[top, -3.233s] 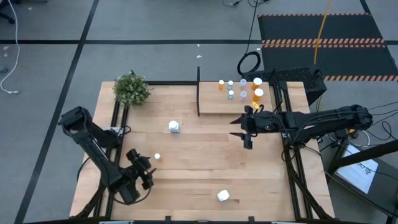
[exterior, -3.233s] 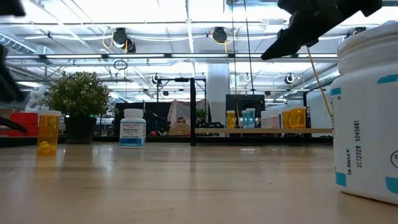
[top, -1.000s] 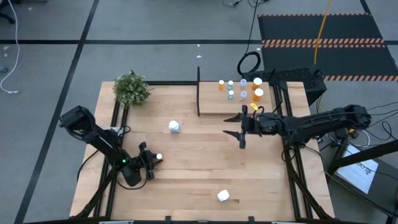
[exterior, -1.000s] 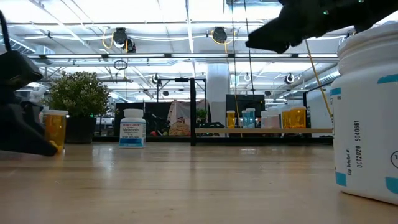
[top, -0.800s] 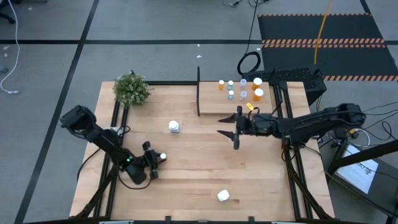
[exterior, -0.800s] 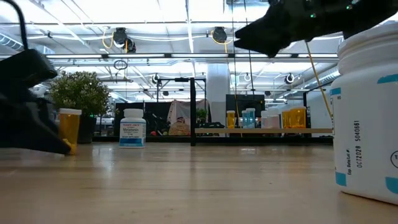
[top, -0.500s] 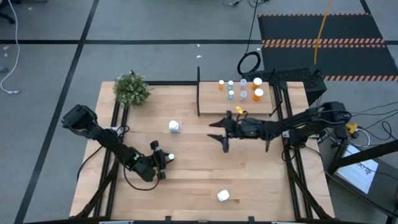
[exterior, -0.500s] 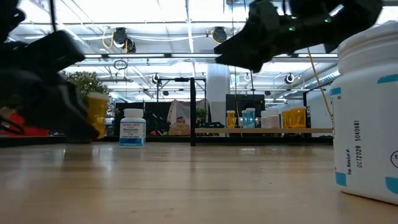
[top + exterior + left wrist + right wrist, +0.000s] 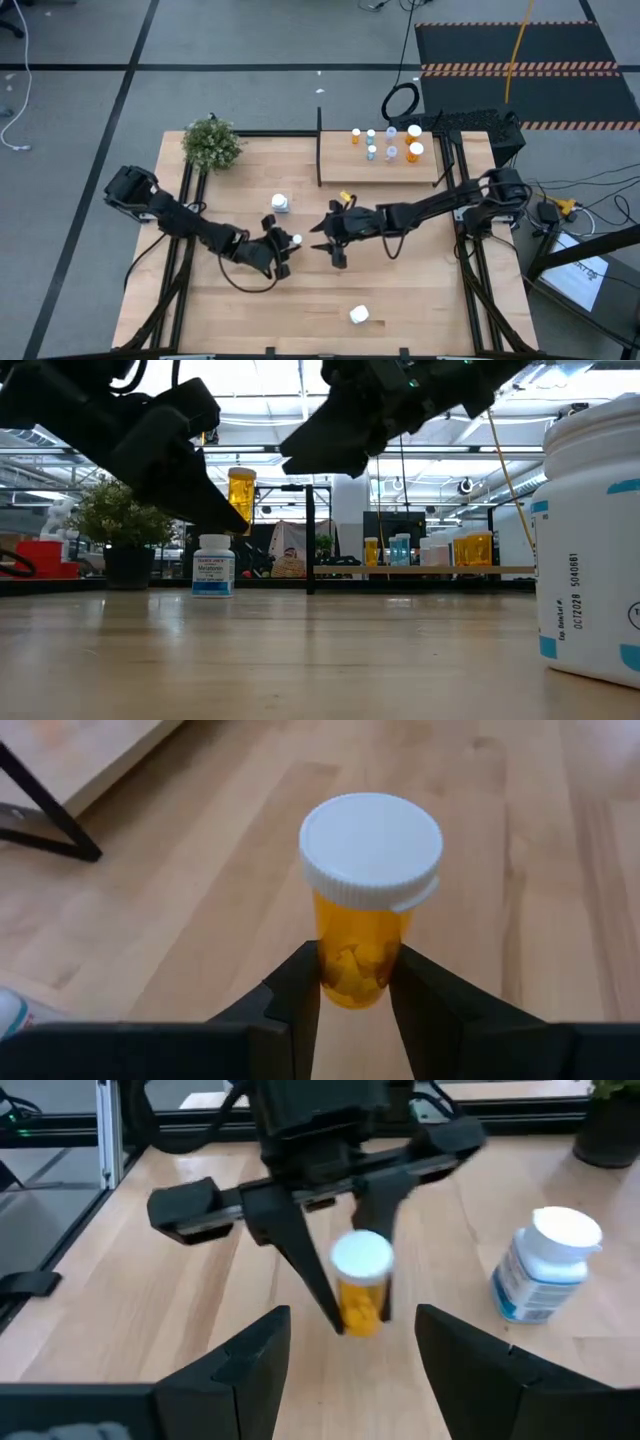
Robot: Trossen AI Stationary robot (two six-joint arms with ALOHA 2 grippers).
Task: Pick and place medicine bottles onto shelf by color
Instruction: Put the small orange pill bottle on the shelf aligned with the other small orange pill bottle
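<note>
Mid-frame in the high view, the L gripper [image 9: 283,251] is clamped on an orange bottle [image 9: 295,240], only its round white cap showing from above; the R gripper [image 9: 328,243] sits just beside it w/ fingers apart, holding nothing. Low view adds what the top-down can't: the bottle [image 9: 241,494] hangs upright, clear of the table [image 9: 320,650], amber see-through plastic. L wrist view gives the grip itself: two dark matte fingers [image 9: 300,992] pinch the lower body, yellow pills visible inside, smooth ridged cap w/ a small tab. R wrist view looks back at the L gripper [image 9: 357,1305] & bottle [image 9: 359,1285] between its own spread fingers, plus a white bottle [image 9: 545,1278] w/ blue label standing on the wood. High view puts that white bottle [image 9: 280,204] left of centre; another white one [image 9: 359,315] lies near the lower edge, looming at right in the low view [image 9: 590,540]. Shelf [image 9: 345,165], pale wood slab w/ thin black post, upper centre-right, carries small orange & pale-blue bottles. Bushy green plant [image 9: 212,144] at upper left. Tabletop is light plank wood.
</note>
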